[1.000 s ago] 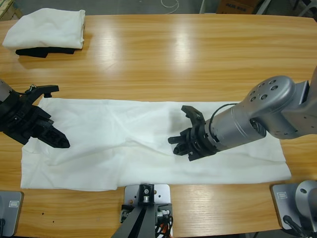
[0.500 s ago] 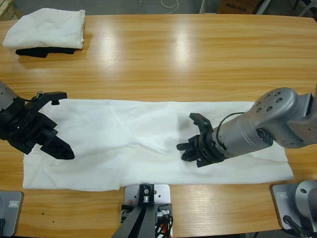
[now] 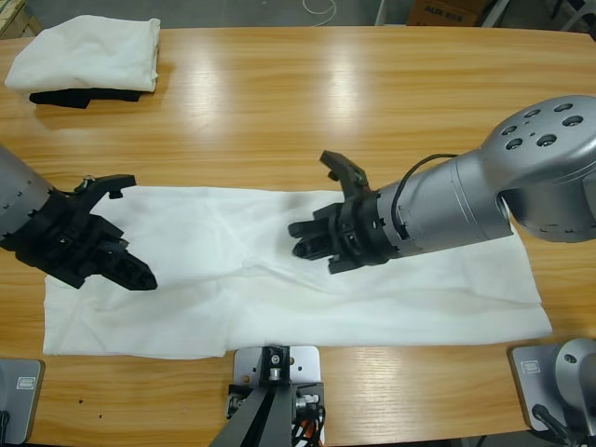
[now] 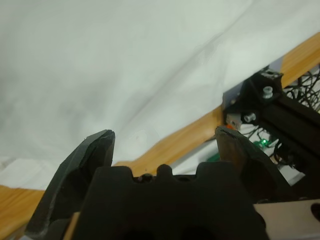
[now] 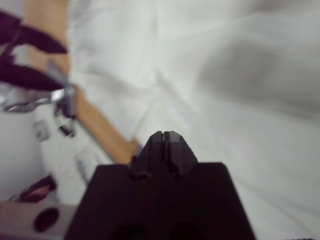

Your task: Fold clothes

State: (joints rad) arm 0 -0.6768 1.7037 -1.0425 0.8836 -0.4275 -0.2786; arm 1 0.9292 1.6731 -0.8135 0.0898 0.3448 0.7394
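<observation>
Spread flat along the near edge of the long wooden table [image 3: 372, 102]: wide white cotton T-shirt [image 3: 223, 279], lettering hidden; folded white stack [image 3: 88, 51] far left, over something black, hard to make out; right gripper [image 3: 303, 237] clenched over shirt's middle; left gripper [image 3: 140, 275] released, empty, above left end.

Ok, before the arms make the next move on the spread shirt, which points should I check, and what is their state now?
1. Long white cotton T-shirt lies spread on the long wooden table: ok, light wrinkles.
2. Left end effector open for grasping: ok.
3. Right end effector open for grasping: not ok, jaws shut, with nothing seen between them.
4. Left end effector touches the cloth: cannot tell.
5. Folded white cloth pile lies apart from the spread shirt: ok, at the table's far corner.
</observation>
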